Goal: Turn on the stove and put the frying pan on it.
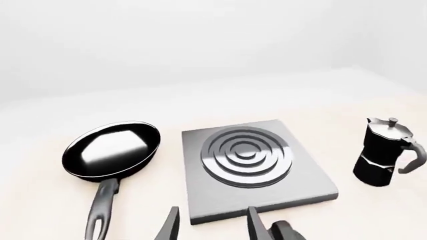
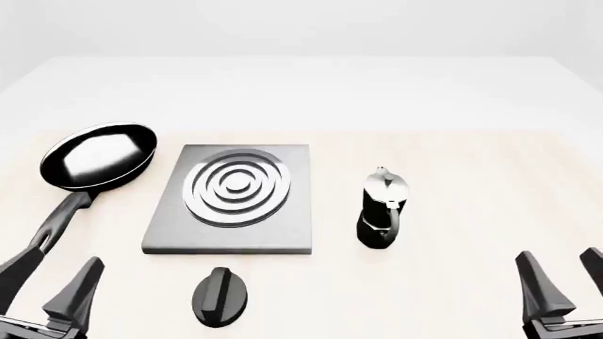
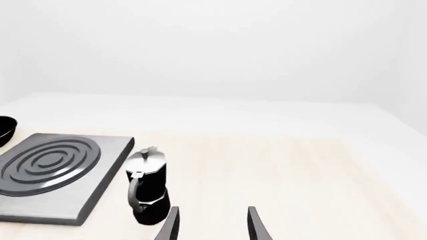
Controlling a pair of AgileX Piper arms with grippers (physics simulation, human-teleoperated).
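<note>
The frying pan [image 2: 99, 157] is black with a glossy inside and lies on the table left of the stove, its long handle [image 2: 58, 215] pointing toward my left gripper. The stove [image 2: 294, 212] is a grey slab with a silver ring burner [image 2: 236, 186]. Its black knob [image 2: 220, 296] lies apart, in front of the slab. My left gripper [image 2: 49, 281] is open and empty near the handle's loop end. My right gripper [image 2: 568, 275] is open and empty at the front right. The left wrist view shows the pan [image 1: 112, 149] and the stove [image 1: 313, 182] beyond the open fingers [image 1: 170, 227].
A black-and-silver moka pot [image 2: 382, 210] stands upright just right of the stove; it also shows in the right wrist view [image 3: 148, 185] and the left wrist view [image 1: 383, 152]. The light wooden table [image 2: 471, 169] runs back to a white wall.
</note>
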